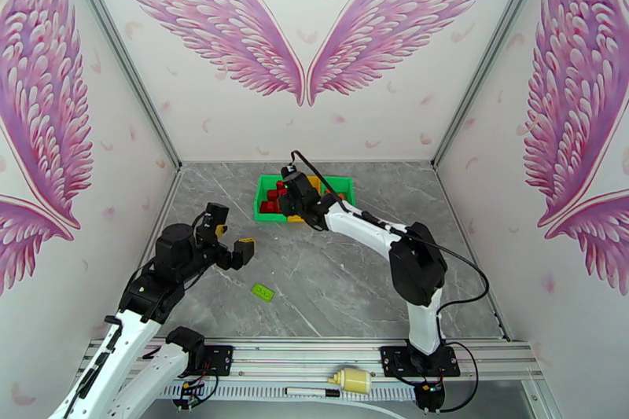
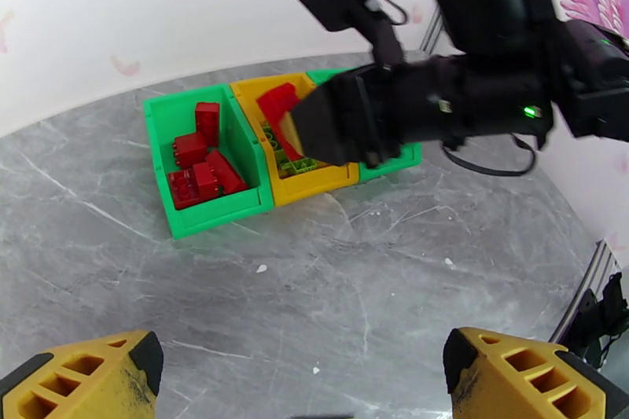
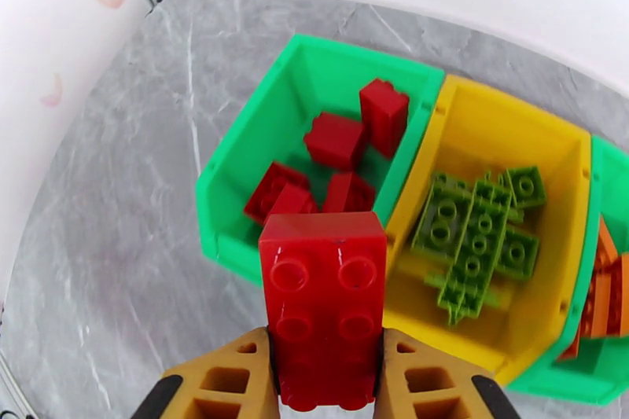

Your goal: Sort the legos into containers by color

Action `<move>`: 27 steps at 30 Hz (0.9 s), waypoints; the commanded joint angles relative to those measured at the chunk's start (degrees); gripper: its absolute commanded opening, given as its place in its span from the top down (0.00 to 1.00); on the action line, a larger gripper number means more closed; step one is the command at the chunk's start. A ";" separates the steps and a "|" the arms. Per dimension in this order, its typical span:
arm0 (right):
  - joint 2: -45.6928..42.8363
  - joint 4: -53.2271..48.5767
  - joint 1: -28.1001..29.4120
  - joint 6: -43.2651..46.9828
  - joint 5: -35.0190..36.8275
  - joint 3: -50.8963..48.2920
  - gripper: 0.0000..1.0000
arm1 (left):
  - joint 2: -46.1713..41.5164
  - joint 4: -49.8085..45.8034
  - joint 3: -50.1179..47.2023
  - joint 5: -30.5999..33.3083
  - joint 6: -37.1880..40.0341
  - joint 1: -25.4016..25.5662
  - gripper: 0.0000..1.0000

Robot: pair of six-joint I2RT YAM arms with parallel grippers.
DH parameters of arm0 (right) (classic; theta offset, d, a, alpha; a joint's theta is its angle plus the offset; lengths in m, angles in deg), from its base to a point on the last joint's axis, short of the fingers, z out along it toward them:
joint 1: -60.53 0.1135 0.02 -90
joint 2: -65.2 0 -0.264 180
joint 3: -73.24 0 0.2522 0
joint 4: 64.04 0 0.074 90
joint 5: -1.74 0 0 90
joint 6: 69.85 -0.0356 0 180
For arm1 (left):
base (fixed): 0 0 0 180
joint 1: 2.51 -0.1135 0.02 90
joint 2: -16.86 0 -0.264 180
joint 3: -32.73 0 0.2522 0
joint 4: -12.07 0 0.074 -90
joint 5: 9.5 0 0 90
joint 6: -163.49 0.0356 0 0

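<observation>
the right gripper (image 3: 326, 372) was clamped on a red lego brick (image 3: 324, 295), one yellow finger (image 3: 228, 385) pressed to each long side and the studs facing the wrist camera. the brick jutted out past the fingertips, held in the air over the near edge of the row of three bins. from the wrist it lined up with the near wall of the left green bin (image 3: 236, 177), close to where that wall meets the yellow bin (image 3: 487, 122); which of the two it hung over could not be told.

the left green bin held loose red bricks (image 3: 334, 139), the yellow bin held lime green bricks (image 3: 476, 244), and the right green bin (image 3: 595, 200) held orange bricks (image 3: 609, 287).

the left gripper (image 1: 236, 249) hovered with its jaws spread wide and nothing between them, well apart from the bins. one lime green brick (image 1: 263, 292) lay alone on the grey marble table (image 1: 354, 271), near that gripper and toward the arm bases.
</observation>
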 commanded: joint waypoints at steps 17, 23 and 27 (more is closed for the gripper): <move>18.52 -0.78 -1.44 5.34 -1.94 22.60 0.44 | -0.25 -1.64 -0.24 0.28 1.91 -0.42 0.01; 9.31 2.64 -0.65 7.47 -3.83 11.95 0.27 | -0.24 -3.66 0.88 2.00 2.96 -1.70 0.01; 0.23 5.73 1.15 9.46 -4.52 -0.23 0.24 | -0.19 -2.48 -0.33 1.93 -0.20 -4.43 0.01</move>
